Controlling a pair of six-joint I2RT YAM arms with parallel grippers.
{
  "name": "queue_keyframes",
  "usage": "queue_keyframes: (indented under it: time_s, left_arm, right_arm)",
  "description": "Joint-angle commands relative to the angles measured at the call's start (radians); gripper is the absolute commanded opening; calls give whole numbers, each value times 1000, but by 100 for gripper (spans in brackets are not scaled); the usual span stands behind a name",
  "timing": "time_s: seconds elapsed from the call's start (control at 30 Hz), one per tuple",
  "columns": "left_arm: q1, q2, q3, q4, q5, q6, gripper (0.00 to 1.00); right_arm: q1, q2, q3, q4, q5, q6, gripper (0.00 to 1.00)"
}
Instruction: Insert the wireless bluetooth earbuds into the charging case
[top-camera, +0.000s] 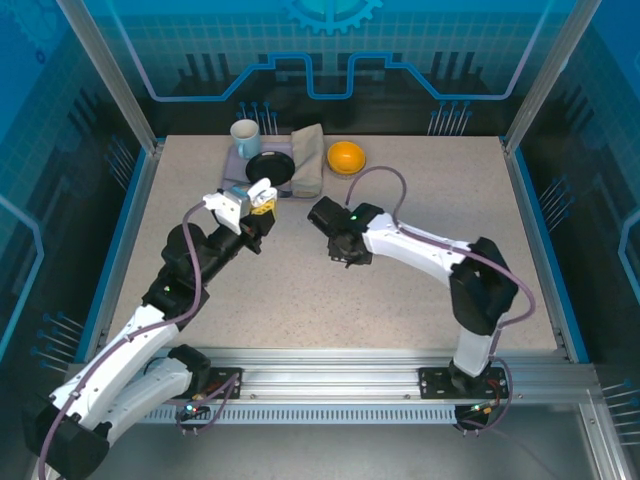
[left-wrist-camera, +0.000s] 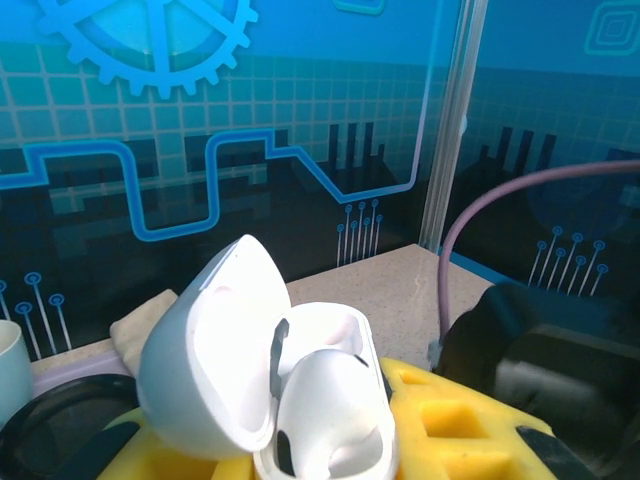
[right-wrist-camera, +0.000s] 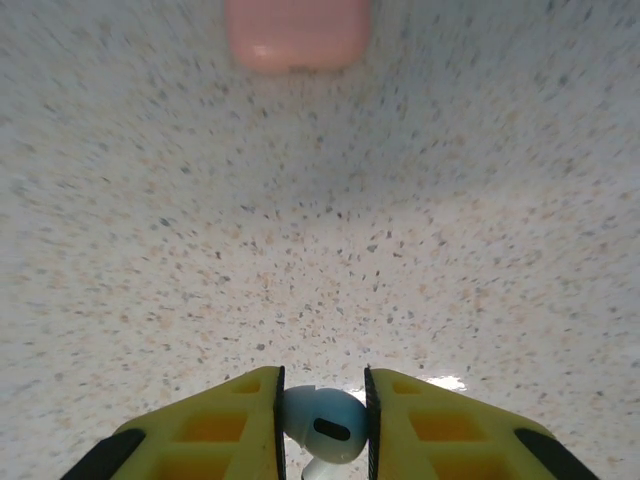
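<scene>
Fingers on my right (right-wrist-camera: 215, 430) stand narrow, pinching a white earbud (right-wrist-camera: 322, 423) between their yellow pads, low over the speckled tabletop (right-wrist-camera: 300, 230) near its middle. A salmon-pink charging case (right-wrist-camera: 297, 32) lies on the tabletop farther off, blurred. My left fingers (left-wrist-camera: 440, 420) clamp a white charging case (left-wrist-camera: 230, 360), lid swung open, raised above the tabletop's far left part, near a black dish (top-camera: 270, 165).
</scene>
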Motion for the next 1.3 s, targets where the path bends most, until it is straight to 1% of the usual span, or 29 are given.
queue_keyframes:
  time_s: [0.0, 0.13, 0.27, 0.5, 0.63, 0.77, 1.1, 1.27]
  left_arm:
    - [7, 11, 42, 0, 76, -25, 0]
    - [7, 35, 54, -12, 156, -34, 0]
    - [6, 65, 64, -24, 231, -42, 0]
    - [0, 152, 111, -41, 373, -61, 0]
    - [-26, 207, 154, -65, 421, -47, 0]
    - [-48, 258, 202, -91, 461, -29, 0]
    - [-73, 342, 303, -105, 496, -12, 0]
    - [-77, 363, 346, -109, 521, -4, 0]
  right_arm:
    - [-2, -125, -24, 54, 101, -60, 26]
    - [-3, -263, -35, 111, 162, -143, 26]
    - [-6, -381, -28, 187, 197, -246, 27]
    - [-7, -507, -3, 312, 195, -398, 27]
    - [-7, -546, -14, 398, 152, -458, 28]
    - [-7, -575, -44, 487, 83, -512, 28]
    - [4, -621, -125, 662, -71, -641, 27]
    - [10, -630, -133, 694, -130, -711, 27]
